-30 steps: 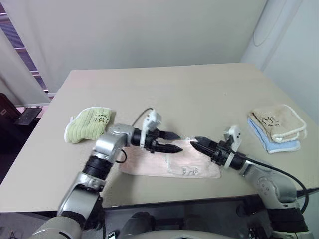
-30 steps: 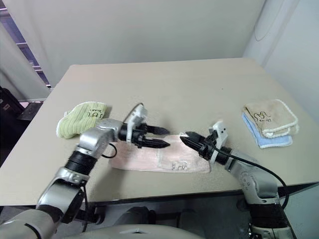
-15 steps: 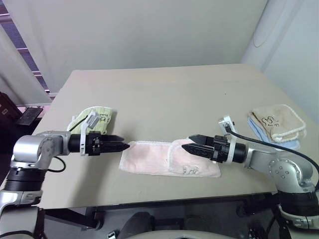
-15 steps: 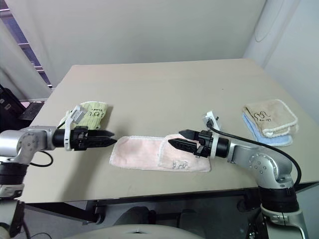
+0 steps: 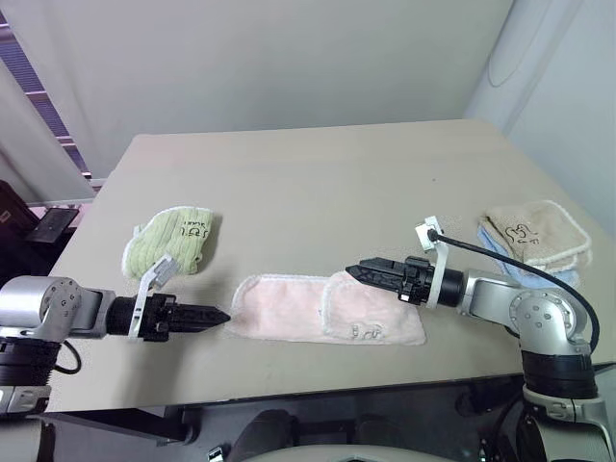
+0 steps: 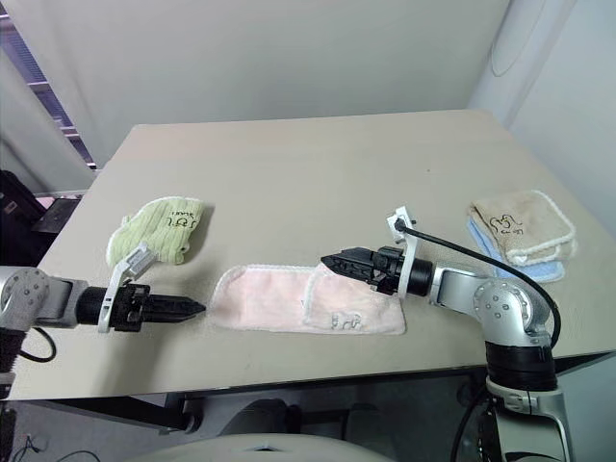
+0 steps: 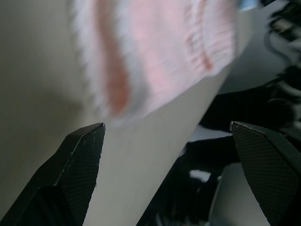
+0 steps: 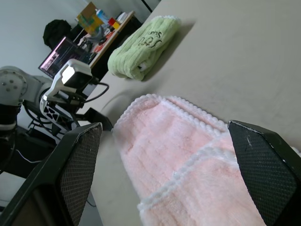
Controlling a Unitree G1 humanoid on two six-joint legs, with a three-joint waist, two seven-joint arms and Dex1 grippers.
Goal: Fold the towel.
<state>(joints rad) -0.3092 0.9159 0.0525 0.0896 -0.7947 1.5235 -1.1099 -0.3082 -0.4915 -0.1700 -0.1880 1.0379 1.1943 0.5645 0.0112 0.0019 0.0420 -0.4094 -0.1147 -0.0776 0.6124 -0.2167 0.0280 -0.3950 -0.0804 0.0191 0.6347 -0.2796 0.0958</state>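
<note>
The left gripper (image 5: 219, 315), fingers spread and empty, pointed right at the left end of the one pink towel (image 5: 318, 308), which lay long axis left-right near the table's (image 5: 327, 183) front edge. The right gripper (image 5: 358, 271), likewise unclenched, hovered over its folded right part, nearer. One green towel (image 5: 171, 241) lay far-left; one beige-and-blue towel stack (image 5: 534, 238) lay far-right.

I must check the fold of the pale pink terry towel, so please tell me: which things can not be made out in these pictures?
- Pale pink terry towel: blurred in the left wrist view; its underside is hidden against the beige table.
- Embroidery on the folded flap: too small to read in the head views.
- Blue towel: mostly covered by the beige towel.
- Light green ribbed towel: its lettering is too small to read in the head views.
</note>
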